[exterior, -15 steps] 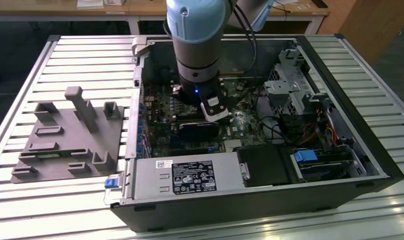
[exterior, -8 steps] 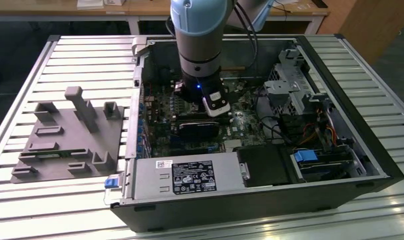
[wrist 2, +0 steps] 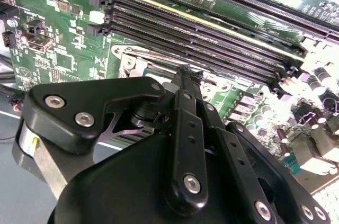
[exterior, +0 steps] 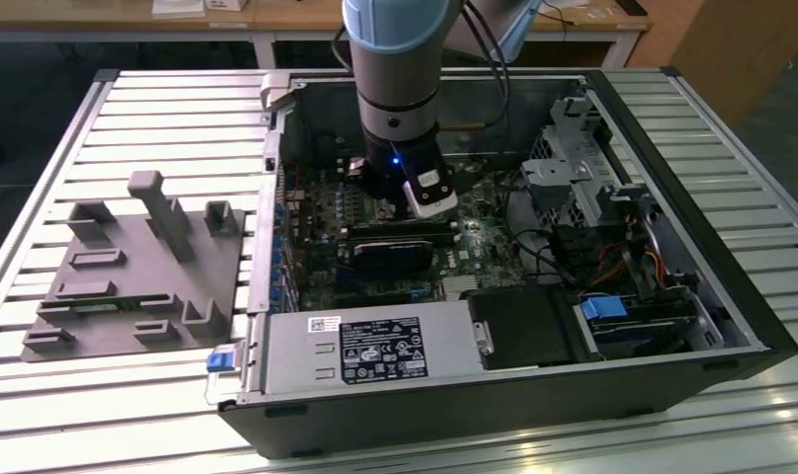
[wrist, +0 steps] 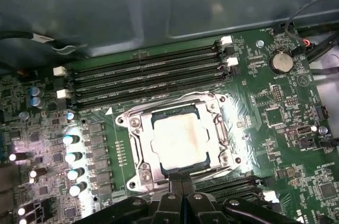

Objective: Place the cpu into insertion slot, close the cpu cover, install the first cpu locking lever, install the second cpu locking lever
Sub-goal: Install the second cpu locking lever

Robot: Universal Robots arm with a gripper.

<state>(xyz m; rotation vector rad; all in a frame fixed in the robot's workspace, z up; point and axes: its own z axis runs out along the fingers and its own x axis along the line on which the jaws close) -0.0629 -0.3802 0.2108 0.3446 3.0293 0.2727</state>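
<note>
In the first wrist view the cpu, a pale silver square, sits in the insertion slot on the green board. The cpu cover, a shiny metal frame, lies flat around it. My gripper is shut, its two black fingers pressed together with nothing visible between them. The tips rest at the socket's edge opposite the memory slots. The second wrist view shows the gripper over the socket's metal rim. In the exterior view the gripper reaches down into the open computer case. I cannot tell how the locking levers stand.
Long black memory slots run beside the socket, and a row of capacitors stands on another side. The case wall, drive bays and power supply ring the board. A grey fixture lies on the slatted table outside.
</note>
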